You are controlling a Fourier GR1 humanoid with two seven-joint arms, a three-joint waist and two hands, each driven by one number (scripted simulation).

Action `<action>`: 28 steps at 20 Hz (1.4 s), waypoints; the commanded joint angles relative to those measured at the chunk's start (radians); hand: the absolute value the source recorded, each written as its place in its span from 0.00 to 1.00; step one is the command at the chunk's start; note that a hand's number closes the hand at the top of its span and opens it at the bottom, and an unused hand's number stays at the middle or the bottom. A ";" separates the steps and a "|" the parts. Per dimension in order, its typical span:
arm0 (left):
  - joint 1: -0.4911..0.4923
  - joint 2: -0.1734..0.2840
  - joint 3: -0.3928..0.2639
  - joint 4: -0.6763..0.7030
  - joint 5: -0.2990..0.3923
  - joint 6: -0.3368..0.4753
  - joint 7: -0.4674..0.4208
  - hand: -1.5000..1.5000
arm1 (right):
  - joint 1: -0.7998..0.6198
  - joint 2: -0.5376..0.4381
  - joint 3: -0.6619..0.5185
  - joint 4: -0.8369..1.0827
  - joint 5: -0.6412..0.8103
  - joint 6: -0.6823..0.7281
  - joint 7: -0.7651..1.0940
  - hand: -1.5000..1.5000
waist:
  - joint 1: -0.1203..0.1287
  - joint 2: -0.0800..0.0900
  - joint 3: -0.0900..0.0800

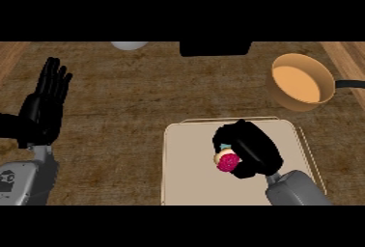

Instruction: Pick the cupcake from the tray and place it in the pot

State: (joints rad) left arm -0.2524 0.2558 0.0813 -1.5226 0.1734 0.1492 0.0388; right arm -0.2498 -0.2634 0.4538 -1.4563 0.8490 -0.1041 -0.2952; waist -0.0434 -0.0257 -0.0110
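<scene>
Grey forearm and black right hand come in from the lower right, the nearest things in view, and the hand sits over the beige tray with its fingers curled round the cupcake. Only the cupcake's pink top and a sliver of pale wrapper show at the hand's left side; the rest is covered by palm and fingers. So the hand is closed on the cupcake, which is over the middle of the tray.

By my reading the step in hand is the pick itself: the grasp looks made, but whether the cupcake is lifted clear of the tray or resting on it cannot be told from this steep angle. The next move calls for raising it and carrying it up and to the right to the orange pot, which stands on the counter beyond the tray's far right corner, apart from it, its mouth open and tilted toward the camera. The hand would need to clear the pot's near rim before letting go.

At the left edge the left hand rests open, fingers straight and pointing up.

The pot's dark handle runs off the right edge. A dark box and a pale round object at the top are cut off and not identifiable.
</scene>
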 commanded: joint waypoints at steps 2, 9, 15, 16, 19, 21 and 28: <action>0.029 -0.006 0.000 0.008 -0.007 0.003 -0.017 0.50 | -0.091 0.128 -0.081 -0.084 0.148 -0.034 0.429 1.00 | -0.003 -0.004 0.000; -0.008 -0.003 -0.006 -0.029 -0.004 0.004 0.017 0.50 | -0.275 0.215 -0.165 -0.298 0.408 0.043 0.858 1.00 | 0.017 0.008 0.008; 0.006 -0.040 -0.020 0.013 -0.013 -0.010 -0.043 0.50 | -0.332 0.138 -0.319 -0.455 0.395 0.245 0.958 1.00 | 0.032 0.023 0.010; 0.017 -0.011 0.001 -0.040 0.018 -0.032 -0.002 0.50 | -0.338 0.131 -0.317 -0.482 0.408 0.307 0.992 1.00 | 0.038 0.021 0.010; -0.015 -0.011 0.005 0.000 0.003 -0.029 -0.013 0.50 | -0.346 0.019 -0.483 -0.418 0.271 0.349 0.878 1.00 | 0.037 0.025 0.011; -0.013 -0.030 -0.007 -0.034 -0.003 -0.015 0.012 0.50 | -0.290 0.010 -0.493 -0.444 0.268 0.351 0.872 1.00 | 0.040 0.024 0.011; -0.027 -0.026 0.007 0.018 0.000 -0.046 -0.018 0.50 | -0.288 -0.162 -0.757 -0.170 0.110 0.214 0.601 1.00 | 0.044 0.028 0.011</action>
State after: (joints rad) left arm -0.2741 0.2201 0.0709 -1.5278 0.1607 0.1282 0.0340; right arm -0.5571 -0.3541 -0.1912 -1.7344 1.0253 0.1704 0.4261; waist -0.0021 0.0005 0.0001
